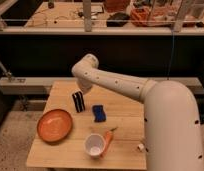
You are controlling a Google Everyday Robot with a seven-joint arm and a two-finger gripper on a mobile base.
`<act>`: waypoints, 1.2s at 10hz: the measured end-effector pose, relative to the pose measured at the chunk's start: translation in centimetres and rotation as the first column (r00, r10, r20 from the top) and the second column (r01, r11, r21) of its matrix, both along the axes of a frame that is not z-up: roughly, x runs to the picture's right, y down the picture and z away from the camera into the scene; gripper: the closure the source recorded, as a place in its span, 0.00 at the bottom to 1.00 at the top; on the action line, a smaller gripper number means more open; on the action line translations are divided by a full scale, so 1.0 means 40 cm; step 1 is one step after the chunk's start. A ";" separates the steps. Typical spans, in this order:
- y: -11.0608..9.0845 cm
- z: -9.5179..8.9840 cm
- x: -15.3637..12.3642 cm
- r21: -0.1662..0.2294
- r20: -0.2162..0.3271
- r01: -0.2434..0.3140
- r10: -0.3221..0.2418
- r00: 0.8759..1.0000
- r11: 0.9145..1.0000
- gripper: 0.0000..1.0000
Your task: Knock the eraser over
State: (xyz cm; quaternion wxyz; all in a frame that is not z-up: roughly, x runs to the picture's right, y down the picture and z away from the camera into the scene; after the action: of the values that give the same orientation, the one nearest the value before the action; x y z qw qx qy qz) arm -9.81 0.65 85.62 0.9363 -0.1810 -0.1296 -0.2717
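The eraser (78,101), a small black block with pale stripes, stands upright on the wooden table (125,112), left of centre. My white arm reaches in from the lower right and bends down over the table. My gripper (83,90) hangs at its end, just above and slightly right of the eraser's top, very close to it; I cannot tell if they touch.
A blue rumpled pad (99,113) lies just right of the eraser. An orange plate (54,125) sits at the front left. A white cup (94,145) and an orange carrot-like item (108,139) are at the front. A small white object (140,147) lies by the arm.
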 end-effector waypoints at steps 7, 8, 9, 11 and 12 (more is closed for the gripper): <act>0.015 0.003 -0.040 0.007 0.035 0.046 -0.046 0.998 0.999 1.00; 0.020 0.003 -0.048 0.008 0.042 0.052 -0.053 0.998 0.999 1.00; 0.023 0.003 -0.052 0.008 0.045 0.056 -0.056 0.997 0.998 1.00; 0.025 0.003 -0.061 0.012 0.055 0.066 -0.066 0.996 0.998 1.00; 0.025 0.004 -0.064 0.015 0.060 0.070 -0.071 0.996 0.997 1.00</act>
State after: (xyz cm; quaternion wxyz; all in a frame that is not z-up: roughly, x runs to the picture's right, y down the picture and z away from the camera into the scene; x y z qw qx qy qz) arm -12.37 1.64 85.78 0.9230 -0.1710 -0.1498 -0.3106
